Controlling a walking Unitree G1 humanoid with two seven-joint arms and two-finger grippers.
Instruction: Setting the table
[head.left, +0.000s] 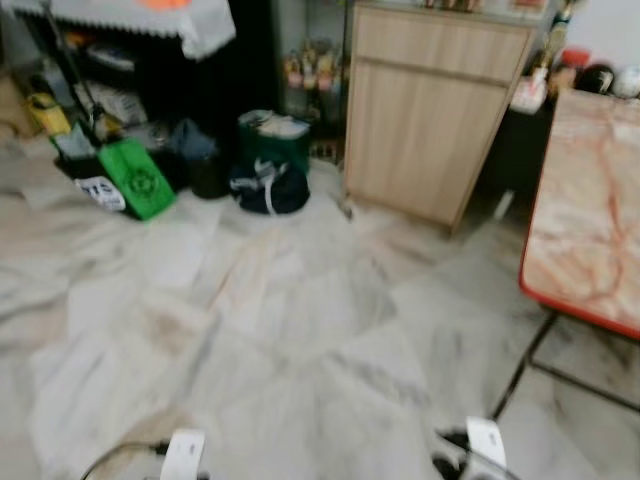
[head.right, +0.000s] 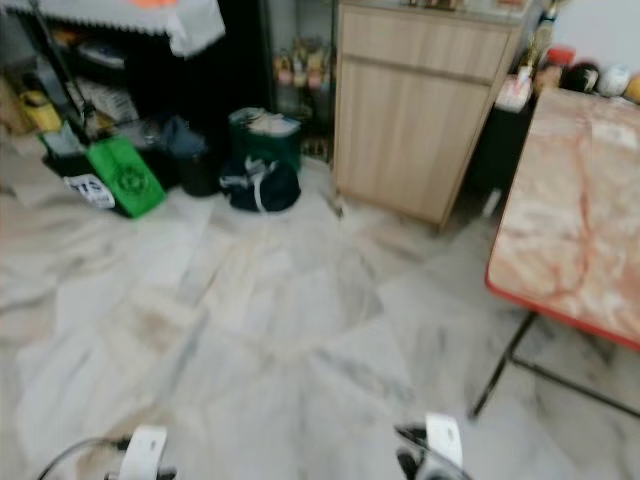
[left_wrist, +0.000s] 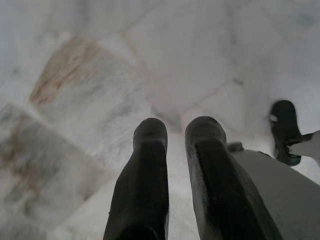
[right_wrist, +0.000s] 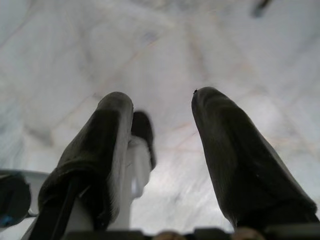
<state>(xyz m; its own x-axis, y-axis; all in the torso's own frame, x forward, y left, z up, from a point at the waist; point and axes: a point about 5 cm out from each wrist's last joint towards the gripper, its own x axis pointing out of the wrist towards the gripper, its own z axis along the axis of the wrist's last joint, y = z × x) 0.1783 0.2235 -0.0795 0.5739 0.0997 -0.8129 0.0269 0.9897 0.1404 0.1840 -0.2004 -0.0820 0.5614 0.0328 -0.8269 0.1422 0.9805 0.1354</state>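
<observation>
Both grippers hung low, empty: left gripper (left_wrist: 172, 135) nearly closed, right gripper (right_wrist: 160, 110) parted. Red-rimmed marble-patterned table (head.left: 590, 210) seen at 2 o'clock, apparently bare; setting judged not started.

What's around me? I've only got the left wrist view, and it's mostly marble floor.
Observer: A table with a marbled top and a red edge stands ahead on your right.
Operator: Anything on it?
Observer: The near part of its top looks bare; some blurred items sit by its far end.
Operator: And straight ahead?
Observer: A light wooden cabinet, with a green bag further left on the floor. The right gripper hangs over the floor, fingers open and holding nothing.
</observation>
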